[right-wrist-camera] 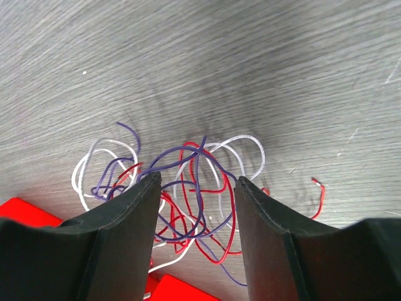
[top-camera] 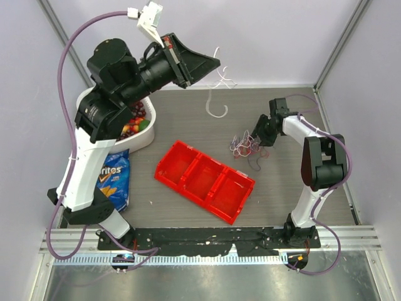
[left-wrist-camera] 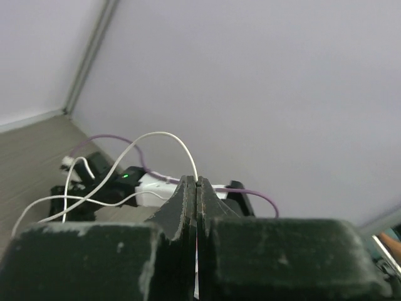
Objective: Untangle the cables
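Observation:
A small tangle of thin white, red and purple cables lies on the table right of the red tray. My right gripper is down at the tangle, open, its fingers straddling the loops without closing on them; in the right wrist view the right gripper has wire between its fingertips. My left gripper is raised high at the back, shut on one white cable that dangles in a hook shape toward the table. In the left wrist view the left gripper pinches that white cable.
A white bowl of colourful fruit stands at the left under the left arm. A blue Doritos bag lies in front of it. The red tray's corner lies close to the tangle. A loose red wire end lies to the right.

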You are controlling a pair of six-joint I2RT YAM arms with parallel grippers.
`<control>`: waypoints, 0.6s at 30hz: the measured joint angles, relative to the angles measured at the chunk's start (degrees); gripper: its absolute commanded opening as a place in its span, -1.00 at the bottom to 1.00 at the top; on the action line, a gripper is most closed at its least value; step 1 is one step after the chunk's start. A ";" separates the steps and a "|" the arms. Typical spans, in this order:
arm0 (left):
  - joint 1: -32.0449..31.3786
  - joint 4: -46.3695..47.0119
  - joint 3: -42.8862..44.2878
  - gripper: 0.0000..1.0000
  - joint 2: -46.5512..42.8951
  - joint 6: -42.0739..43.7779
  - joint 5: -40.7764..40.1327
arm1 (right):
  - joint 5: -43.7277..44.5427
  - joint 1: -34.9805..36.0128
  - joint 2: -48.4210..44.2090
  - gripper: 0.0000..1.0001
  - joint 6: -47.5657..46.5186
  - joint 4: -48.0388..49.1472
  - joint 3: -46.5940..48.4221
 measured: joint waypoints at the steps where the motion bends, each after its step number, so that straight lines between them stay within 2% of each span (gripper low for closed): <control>1: -0.02 -1.27 -0.17 -1.00 -0.20 0.87 -2.32 | -0.33 0.00 -0.02 0.12 -0.22 -0.28 0.42; 4: -0.09 -5.60 -3.37 -1.00 -1.53 2.19 -10.91 | -1.46 0.02 -0.72 0.12 -0.70 -1.60 1.53; 5: -0.07 -8.85 -6.69 -1.00 -2.75 2.56 -16.41 | -1.79 0.02 -1.36 0.12 -0.94 -2.25 1.90; 8: 0.15 -11.98 -11.39 -1.00 -4.15 2.78 -21.73 | -2.47 0.02 -3.76 0.12 -1.79 -4.44 3.28; 12: 0.26 -14.97 -22.67 -1.00 -7.63 2.75 -25.99 | -2.27 0.02 -7.43 0.11 -3.28 -6.54 4.79; 18: 0.26 -15.80 -40.59 -1.00 -14.14 1.92 -27.58 | -1.29 0.02 -9.90 0.10 -5.18 -8.98 5.11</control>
